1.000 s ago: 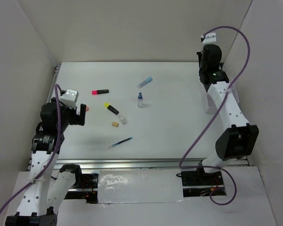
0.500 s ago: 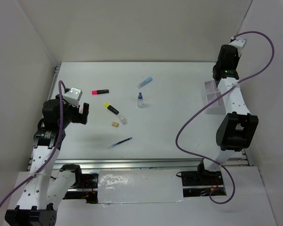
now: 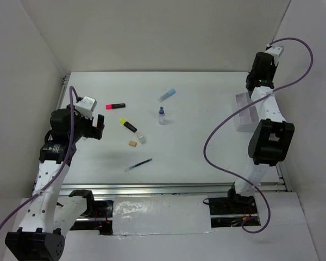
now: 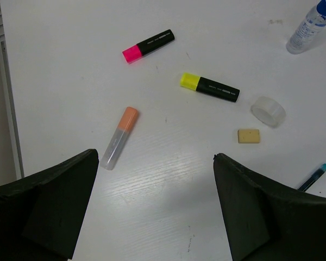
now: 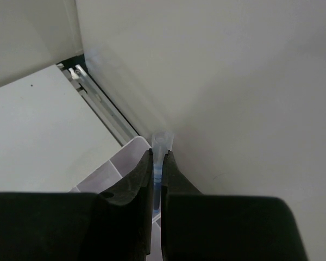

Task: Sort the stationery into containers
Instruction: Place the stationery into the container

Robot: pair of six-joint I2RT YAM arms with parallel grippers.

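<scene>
Right end effector (image 5: 157, 156), clamped on a thin blue pen (image 5: 161, 142), sits upper right by the white wall (image 5: 233, 81), above the clear organiser tray (image 3: 240, 111). Left end effector (image 4: 155, 157) gapes empty over the white bench (image 3: 195, 147); pink highlighter (image 4: 148, 45) and yellow highlighter (image 4: 209, 87) lie centre-left.

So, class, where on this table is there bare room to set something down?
Widest bare patch: between the small bottle and the organiser tray. Also the near strip between the blue pen and the front rail. Crowded: around the yellow highlighter, eraser and tape roll.
</scene>
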